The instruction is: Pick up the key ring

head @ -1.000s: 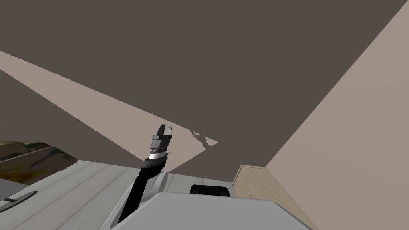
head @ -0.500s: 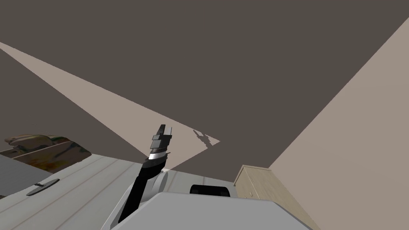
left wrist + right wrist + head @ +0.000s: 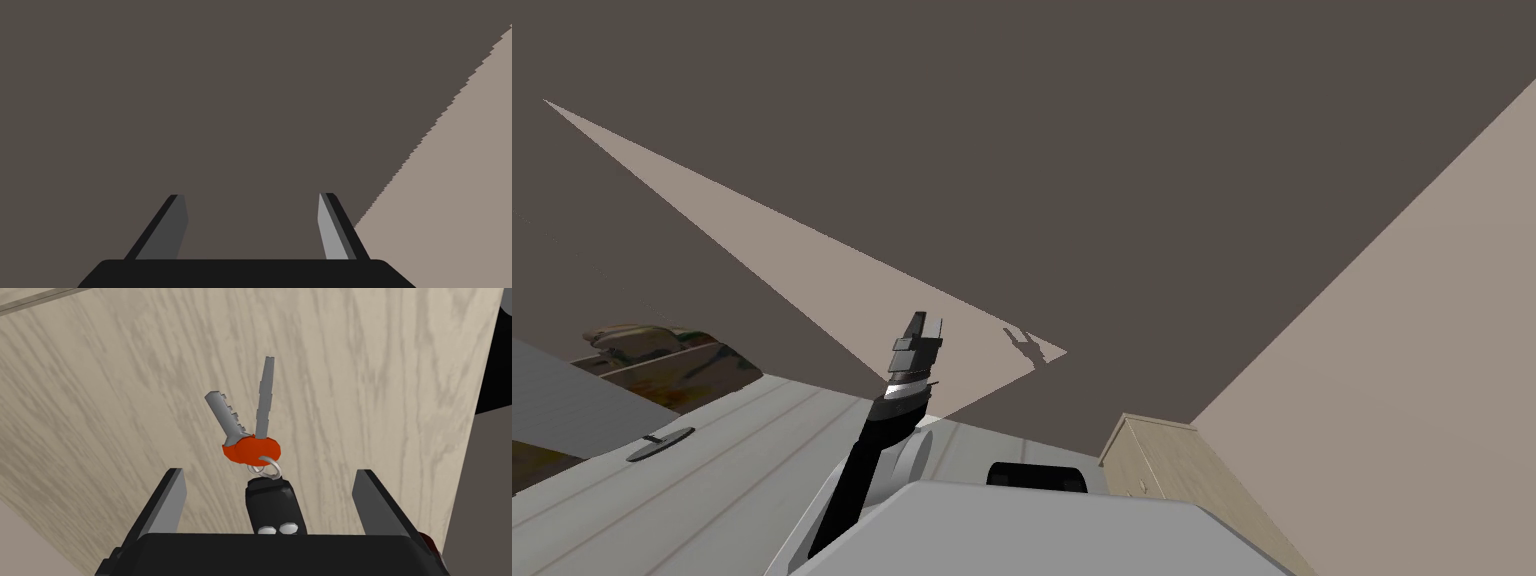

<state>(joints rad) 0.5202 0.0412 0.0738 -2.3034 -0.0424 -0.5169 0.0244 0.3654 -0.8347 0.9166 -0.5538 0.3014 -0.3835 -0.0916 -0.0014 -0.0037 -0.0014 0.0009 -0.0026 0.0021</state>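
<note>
Currently right tool [image 3: 270,471] is pointing down at the key ring [image 3: 252,448], fingers spread wide, gripping nothing. Key ring is lying flat on a pale wood-grain worktop [image 3: 100,388], sitting in the gap between the two fingers and touching neither.

Black fob [image 3: 272,505] is lying nearest the tool, its near end running under the tool body, with two small grey buttons [image 3: 275,530] showing there. Silver split ring [image 3: 270,466] is linking the fob to an orange-red key head [image 3: 250,449]. Two grey keys are fanning away from the tool: shorter key [image 3: 226,415] is leaning toward one finger, longer key [image 3: 265,395] is pointing almost straight ahead. Worktop edge is running near the outer side of one finger, with dark floor [image 3: 480,498] showing past it.

Left tool [image 3: 251,195] is standing spread too, holding nothing. Head view is showing it raised on its dark forearm [image 3: 857,480], above a grey panelled surface [image 3: 712,490] carrying a dark oval handle [image 3: 660,445]. Pale wood cabinet [image 3: 1152,455] is standing to the right, against the beige wall [image 3: 1412,350].
</note>
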